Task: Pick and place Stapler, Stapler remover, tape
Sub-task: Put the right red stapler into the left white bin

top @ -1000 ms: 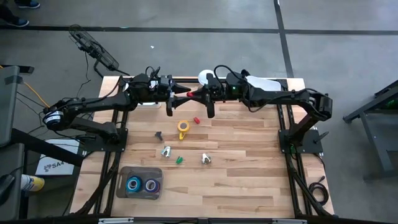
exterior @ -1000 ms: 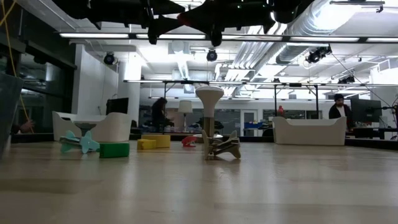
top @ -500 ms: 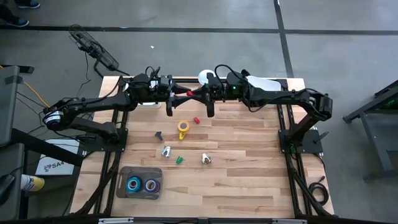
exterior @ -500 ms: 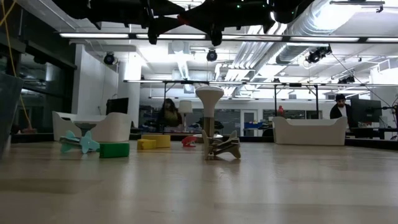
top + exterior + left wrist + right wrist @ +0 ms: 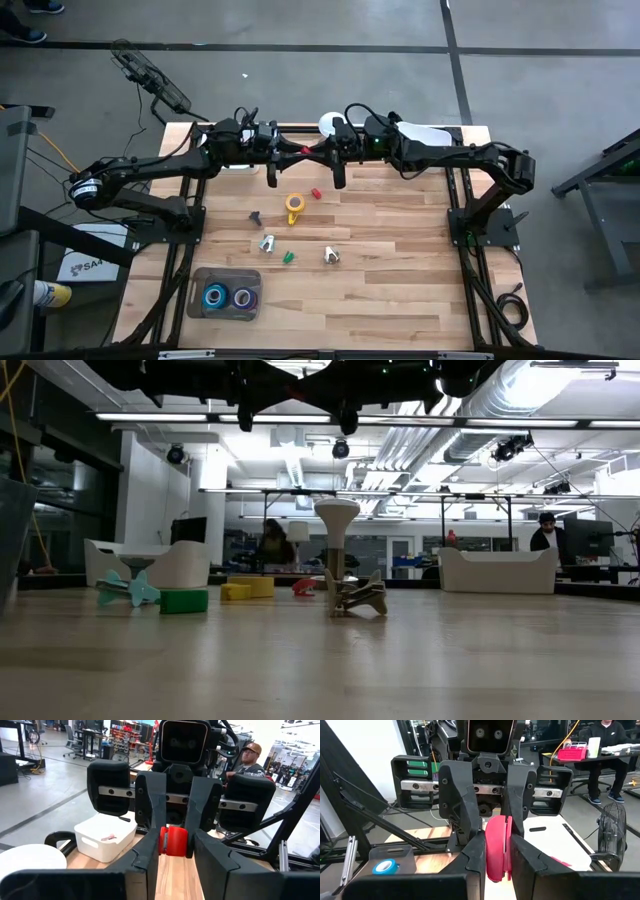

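Red stapler held mid-air above table's far edge, clamped by right gripper. Left gripper faced opposite, jaws closing around same stapler, full grip not confirmed. Handover judged underway; tray nearer left arm.

Both end effectors fingertip-to-fingertip, aloft.

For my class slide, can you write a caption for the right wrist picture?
Two robot tools meet above the table: the right tool holds a red stapler while the left tool closes on it.
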Available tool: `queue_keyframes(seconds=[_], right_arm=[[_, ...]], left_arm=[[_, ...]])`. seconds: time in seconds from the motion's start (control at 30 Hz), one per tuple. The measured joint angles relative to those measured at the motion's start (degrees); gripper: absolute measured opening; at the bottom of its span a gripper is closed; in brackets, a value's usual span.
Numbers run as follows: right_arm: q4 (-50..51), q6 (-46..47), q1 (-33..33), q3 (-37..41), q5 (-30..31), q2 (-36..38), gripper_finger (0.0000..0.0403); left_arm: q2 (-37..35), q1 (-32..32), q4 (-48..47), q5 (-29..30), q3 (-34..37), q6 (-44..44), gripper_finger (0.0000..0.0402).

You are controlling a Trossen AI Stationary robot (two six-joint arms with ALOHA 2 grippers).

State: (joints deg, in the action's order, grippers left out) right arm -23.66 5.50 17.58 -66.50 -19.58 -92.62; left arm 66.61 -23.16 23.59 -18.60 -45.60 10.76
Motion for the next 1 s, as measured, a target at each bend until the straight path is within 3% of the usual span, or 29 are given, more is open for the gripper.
queue_keyframes(seconds=[0.5,0.7,0.83,1.0], right_arm=[[0.2,0.0,0.0,0.0,-0.4,0.0,0.0047],[0.8,0.0,0.0,0.0,0.1,0.1,0.0111],[0.9,0.1,0.0,0.0,-0.3,-0.1,0.0129],[0.7,-0.4,0.0,0.0,-0.5,-0.1,0.0132]], left_arm=[[0.0,0.0,0.1,-0.2,0.0,0.0,0.0092],[0.0,0.0,0.2,-0.3,0.0,0.0,0.009],[0.0,-0.1,0.7,-0.2,-0.1,0.0,0.0076],[0.0,0.0,0.7,-0.4,-0.1,0.0,0.0025]])
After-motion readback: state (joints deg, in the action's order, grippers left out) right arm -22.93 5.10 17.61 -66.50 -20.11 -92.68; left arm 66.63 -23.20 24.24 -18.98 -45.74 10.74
